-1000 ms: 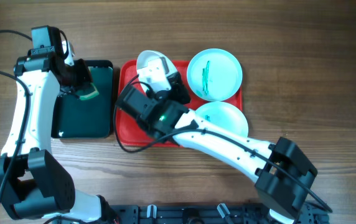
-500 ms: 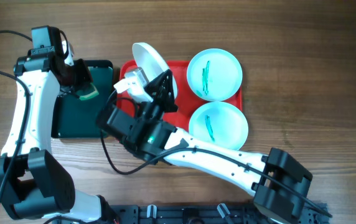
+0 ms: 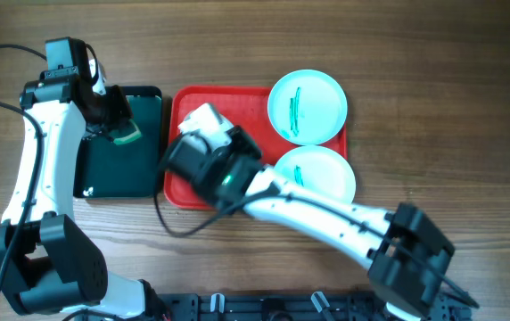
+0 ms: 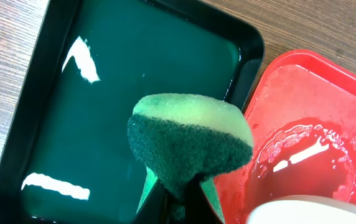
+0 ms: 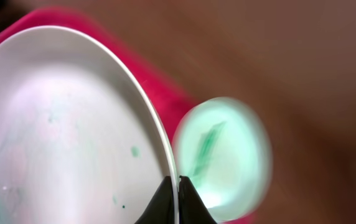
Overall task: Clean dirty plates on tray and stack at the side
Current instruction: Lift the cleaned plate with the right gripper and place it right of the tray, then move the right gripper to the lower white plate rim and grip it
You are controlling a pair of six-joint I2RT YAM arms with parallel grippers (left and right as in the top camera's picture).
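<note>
Wash step in hand: the right gripper (image 5: 178, 194), fingers closed on the rim of the white plate (image 5: 72, 137), holds it over the left half of the red tray (image 3: 180, 183). The far turquoise plate (image 3: 307, 107) and near turquoise plate (image 3: 319, 175) wait at right. The left gripper (image 4: 179, 196) pinches a green sponge (image 4: 190, 143) above the black tray (image 4: 134, 68). Next, the smeared plate likely must be set down.

No readable text, labels, brands or numbers on anything in view.
</note>
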